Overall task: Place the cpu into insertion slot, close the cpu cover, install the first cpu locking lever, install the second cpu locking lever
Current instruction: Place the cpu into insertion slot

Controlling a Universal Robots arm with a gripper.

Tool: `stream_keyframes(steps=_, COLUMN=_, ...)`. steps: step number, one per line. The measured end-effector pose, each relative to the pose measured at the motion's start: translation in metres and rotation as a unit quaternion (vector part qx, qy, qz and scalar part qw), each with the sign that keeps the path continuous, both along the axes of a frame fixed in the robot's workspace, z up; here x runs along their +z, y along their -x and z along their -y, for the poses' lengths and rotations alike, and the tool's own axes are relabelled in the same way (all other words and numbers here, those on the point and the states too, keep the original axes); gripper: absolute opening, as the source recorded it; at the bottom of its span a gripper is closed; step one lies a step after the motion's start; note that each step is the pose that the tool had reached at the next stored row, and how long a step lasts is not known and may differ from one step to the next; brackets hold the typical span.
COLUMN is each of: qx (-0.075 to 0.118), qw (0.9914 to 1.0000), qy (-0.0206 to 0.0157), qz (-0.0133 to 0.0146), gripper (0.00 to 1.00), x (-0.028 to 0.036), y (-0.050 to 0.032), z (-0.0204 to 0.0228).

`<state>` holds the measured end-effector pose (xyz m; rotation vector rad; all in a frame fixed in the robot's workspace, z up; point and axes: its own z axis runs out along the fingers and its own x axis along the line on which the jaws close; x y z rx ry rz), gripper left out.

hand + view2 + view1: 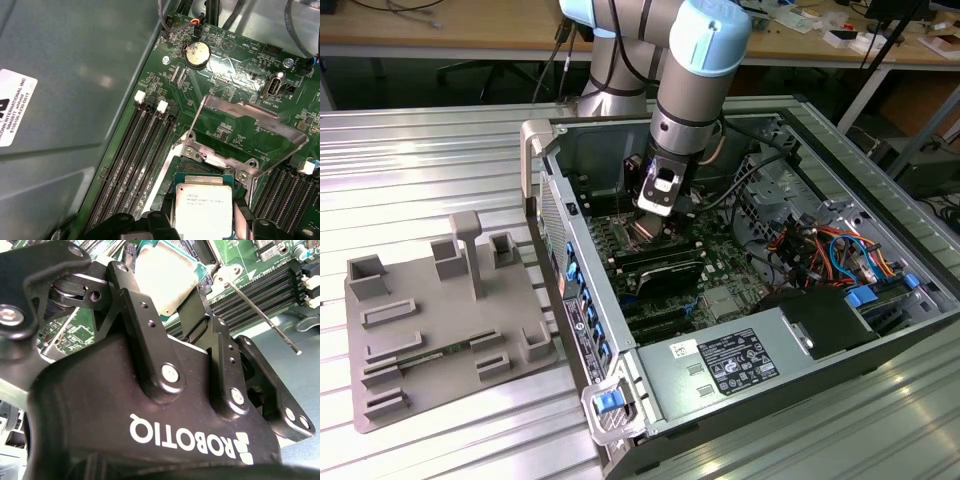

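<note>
The claw [202, 226] is closed part-way on the cpu [202, 202], pinching it by two opposite edges, so the first step, placing the chip, is the one in hand. Just beyond the chip the dark insertion slot [191, 167] peeks out; whether chip and slot touch I cannot tell. Seating it, I judge, calls for a level, square descent. Farther from the claw, the first wrist view shows the cpu cover [250, 111] standing raised. The second wrist view adds a thin lever rod [265, 320] standing free beside the claw. The exterior view adds the open computer case [548, 210] around it.
</note>
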<state>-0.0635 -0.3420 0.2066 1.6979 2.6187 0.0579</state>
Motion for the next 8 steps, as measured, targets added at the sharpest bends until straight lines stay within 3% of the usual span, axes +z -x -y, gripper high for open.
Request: stream_keyframes(steps=8, qx=-0.01, qw=0.99995, qy=0.0, qz=0.0, gripper=0.55, x=-0.0002, y=0.0, z=0.0)
